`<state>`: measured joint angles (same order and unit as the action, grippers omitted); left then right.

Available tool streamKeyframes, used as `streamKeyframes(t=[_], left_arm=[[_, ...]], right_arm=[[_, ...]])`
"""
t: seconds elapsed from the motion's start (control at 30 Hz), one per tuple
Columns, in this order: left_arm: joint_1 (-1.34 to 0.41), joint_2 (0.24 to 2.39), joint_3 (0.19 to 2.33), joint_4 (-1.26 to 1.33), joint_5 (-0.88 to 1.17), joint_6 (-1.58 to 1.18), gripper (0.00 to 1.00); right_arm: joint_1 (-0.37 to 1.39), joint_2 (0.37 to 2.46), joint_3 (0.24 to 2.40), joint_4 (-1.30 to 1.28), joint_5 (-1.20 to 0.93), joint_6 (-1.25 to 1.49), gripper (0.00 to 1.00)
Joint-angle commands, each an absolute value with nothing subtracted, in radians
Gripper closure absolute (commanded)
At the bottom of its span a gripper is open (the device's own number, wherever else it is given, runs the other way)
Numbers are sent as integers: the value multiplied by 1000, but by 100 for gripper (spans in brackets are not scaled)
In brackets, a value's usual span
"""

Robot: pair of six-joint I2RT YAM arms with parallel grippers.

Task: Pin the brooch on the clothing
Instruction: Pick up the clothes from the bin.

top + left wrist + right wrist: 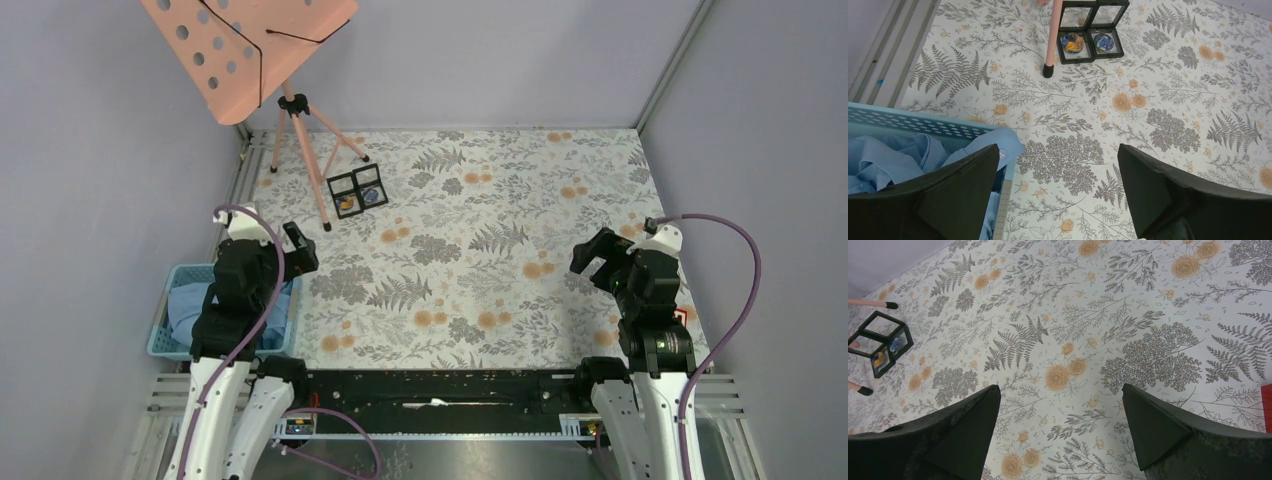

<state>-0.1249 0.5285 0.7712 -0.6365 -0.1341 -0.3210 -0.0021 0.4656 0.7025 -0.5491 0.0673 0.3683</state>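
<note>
Left fingers stand wide apart, gripping nothing; under the left one I see the shirt bunched in its blue basket. Right fingers spread equally wide above the floral bench. Black display boxes sit well ahead of the left pair.

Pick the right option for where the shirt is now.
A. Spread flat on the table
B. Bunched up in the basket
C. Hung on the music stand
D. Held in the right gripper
B: the shirt lies crumpled inside the basket, with one fold draped over its rim.
</note>
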Motion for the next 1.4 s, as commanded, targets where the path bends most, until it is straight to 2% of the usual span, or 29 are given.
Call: streamKeyframes(t=[0.0,0.17,0.5,0.77,0.97,1.17,1.37], left_arm=[[-118,566,813,-621,-142,-342,1],[-116,595,822,-643,-204,-360,1],[-45,627,834,-711,-471,-409,1],[212,642,818,-725,-614,-469,1],[293,664,815,-770,-736,-557,1],[309,713,796,-743,-643,-549,1],[388,876,817,-719,-410,-498,3]], right_arm=[[-5,457,710,-544,75,369,0],[-5,459,709,-544,75,370,0],[-5,456,719,-560,77,368,0],[-5,462,719,-557,72,368,0],[-6,480,720,-554,65,368,0],[-5,477,721,-556,64,367,0],[-6,463,731,-567,70,365,0]])
